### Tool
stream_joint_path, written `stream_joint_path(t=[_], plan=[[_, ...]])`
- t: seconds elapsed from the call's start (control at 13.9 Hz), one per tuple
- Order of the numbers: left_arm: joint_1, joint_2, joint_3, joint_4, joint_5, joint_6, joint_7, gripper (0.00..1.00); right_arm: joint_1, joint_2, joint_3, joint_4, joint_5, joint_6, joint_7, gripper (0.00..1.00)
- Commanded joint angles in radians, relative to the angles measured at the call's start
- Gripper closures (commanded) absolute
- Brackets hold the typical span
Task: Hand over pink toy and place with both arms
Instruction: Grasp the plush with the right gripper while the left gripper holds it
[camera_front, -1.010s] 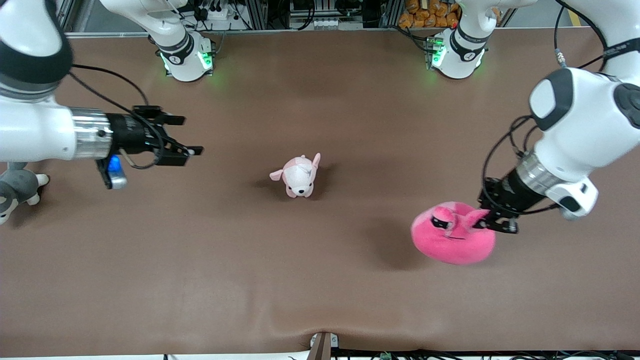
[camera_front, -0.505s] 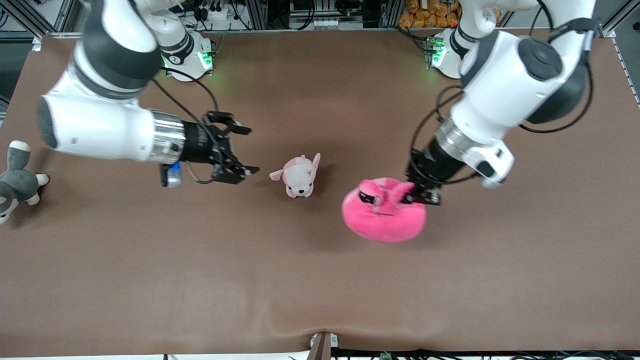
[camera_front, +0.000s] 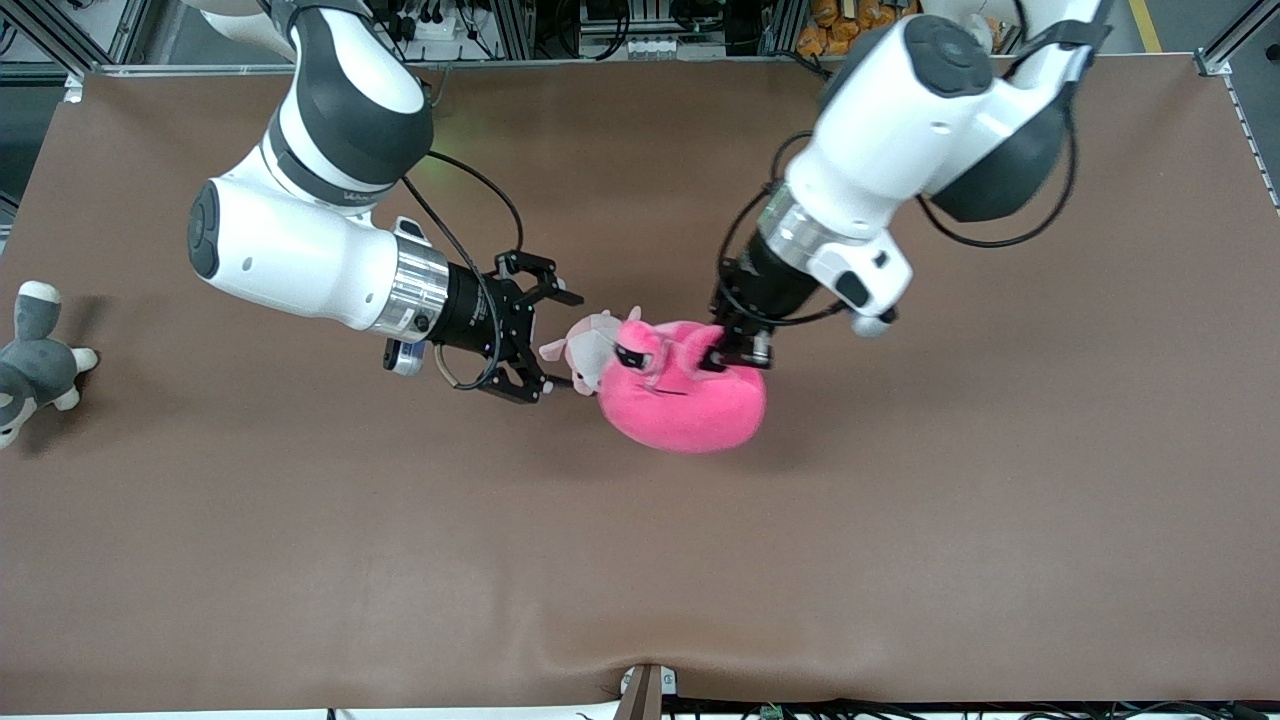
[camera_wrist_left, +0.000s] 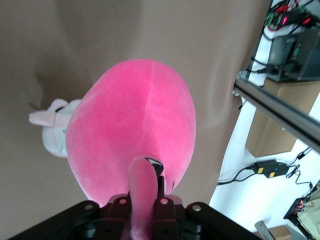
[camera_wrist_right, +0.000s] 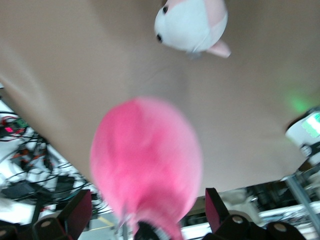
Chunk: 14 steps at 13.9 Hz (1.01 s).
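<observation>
The hot-pink round pink toy (camera_front: 683, 398) hangs over the middle of the table, its black eyes facing up. My left gripper (camera_front: 722, 358) is shut on a flap of the pink toy (camera_wrist_left: 132, 135), and that flap runs between my left gripper's (camera_wrist_left: 145, 202) closed fingers. My right gripper (camera_front: 560, 345) is open just beside the toy, toward the right arm's end of the table. In the right wrist view the pink toy (camera_wrist_right: 147, 160) fills the space ahead of my right gripper (camera_wrist_right: 147, 212). I cannot tell if its fingers (camera_wrist_right: 77, 212) touch the plush.
A small pale pink-and-white puppy plush (camera_front: 588, 350) stands on the brown table (camera_front: 640, 560) under the two grippers, partly covered by the pink toy. A grey-and-white plush animal (camera_front: 35, 365) lies at the table's edge at the right arm's end.
My left arm has carried the pink toy from its own end of the table to over the puppy plush. My right arm has swung in to meet it, gripper still open.
</observation>
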Motion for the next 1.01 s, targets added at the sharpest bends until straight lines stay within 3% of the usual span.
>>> stream_joint_path(t=[0.0, 0.14, 0.22, 0.29, 0.94], plan=[[-0.051, 0.032, 0.015, 0.042, 0.052, 0.029, -0.09, 1.0, 0.026, 0.054, -0.009, 0.074, 0.018, 0.026, 0.069, 0.0], [-0.074, 0.043, 0.015, 0.044, 0.066, 0.052, -0.118, 1.0, 0.026, 0.054, -0.009, 0.075, 0.018, 0.023, 0.106, 0.0], [-0.078, 0.043, 0.015, 0.042, 0.066, 0.052, -0.118, 1.0, 0.024, 0.052, -0.009, 0.075, 0.021, 0.023, 0.098, 0.46], [-0.078, 0.043, 0.015, 0.042, 0.069, 0.053, -0.12, 1.0, 0.021, 0.052, -0.009, 0.075, 0.021, 0.022, 0.089, 0.99], [-0.073, 0.04, 0.013, 0.041, 0.078, 0.052, -0.118, 1.0, 0.009, 0.037, -0.02, 0.072, -0.048, -0.037, 0.124, 1.0]])
